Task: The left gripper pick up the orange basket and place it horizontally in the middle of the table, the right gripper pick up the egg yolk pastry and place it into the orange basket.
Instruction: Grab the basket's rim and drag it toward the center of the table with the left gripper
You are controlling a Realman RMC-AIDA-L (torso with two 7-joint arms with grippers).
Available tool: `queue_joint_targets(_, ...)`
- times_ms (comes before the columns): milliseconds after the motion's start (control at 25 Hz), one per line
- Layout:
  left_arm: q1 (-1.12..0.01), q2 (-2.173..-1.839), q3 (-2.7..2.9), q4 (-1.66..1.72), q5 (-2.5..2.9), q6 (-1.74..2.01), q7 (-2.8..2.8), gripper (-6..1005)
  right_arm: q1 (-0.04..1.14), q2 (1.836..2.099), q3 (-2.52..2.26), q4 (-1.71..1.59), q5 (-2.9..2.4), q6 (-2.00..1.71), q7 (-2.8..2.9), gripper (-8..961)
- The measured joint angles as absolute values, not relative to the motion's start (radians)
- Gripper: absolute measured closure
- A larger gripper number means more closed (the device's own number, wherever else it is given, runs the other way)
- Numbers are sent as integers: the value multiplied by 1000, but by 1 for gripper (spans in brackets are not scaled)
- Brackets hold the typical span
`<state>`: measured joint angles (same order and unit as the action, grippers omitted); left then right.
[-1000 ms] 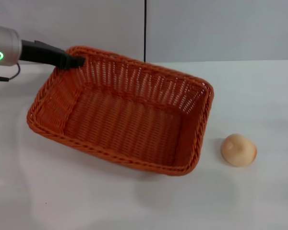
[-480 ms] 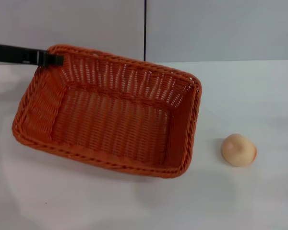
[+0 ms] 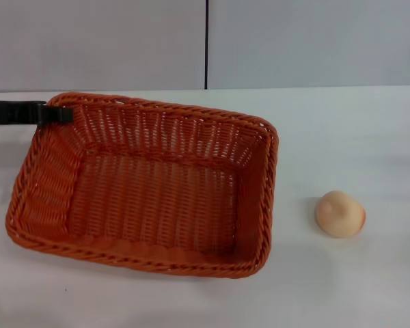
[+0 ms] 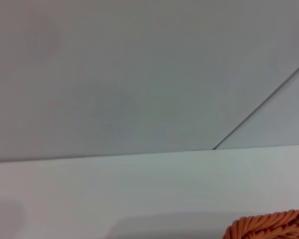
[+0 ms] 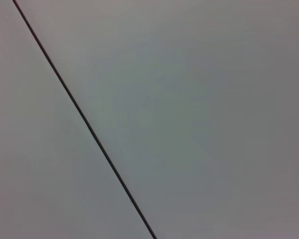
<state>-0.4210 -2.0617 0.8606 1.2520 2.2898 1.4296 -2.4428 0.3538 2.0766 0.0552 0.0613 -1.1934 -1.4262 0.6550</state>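
The orange basket (image 3: 150, 198) lies flat on the white table (image 3: 348, 137), left of centre, its long side running across the head view. My left gripper (image 3: 63, 115) reaches in from the left edge and is shut on the braided rim at the basket's far left corner. A bit of that rim (image 4: 269, 228) shows in the left wrist view. The egg yolk pastry (image 3: 339, 213) sits on the table to the right of the basket, a short gap away from it. My right gripper is out of view; its wrist view holds only a wall with a dark seam.
A grey wall with a dark vertical seam (image 3: 206, 44) stands behind the table. Bare tabletop stretches to the right of the pastry and in front of the basket.
The basket has moved left. My left gripper went left with it and a little higher. The pastry has not moved.
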Motion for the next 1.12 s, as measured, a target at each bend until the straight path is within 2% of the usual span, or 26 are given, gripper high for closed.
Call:
queue_joint_targets(480, -257, -2068, 962, 1224, 2025, 1333, -2472, 752, 374, 2074, 55, 51, -1193, -1371, 655, 365)
queue_joint_targets(1120, -246, -2060, 1003, 1188, 2021, 1290, -2480, 711, 378, 2074, 55, 41, -1193, -1367, 655, 365)
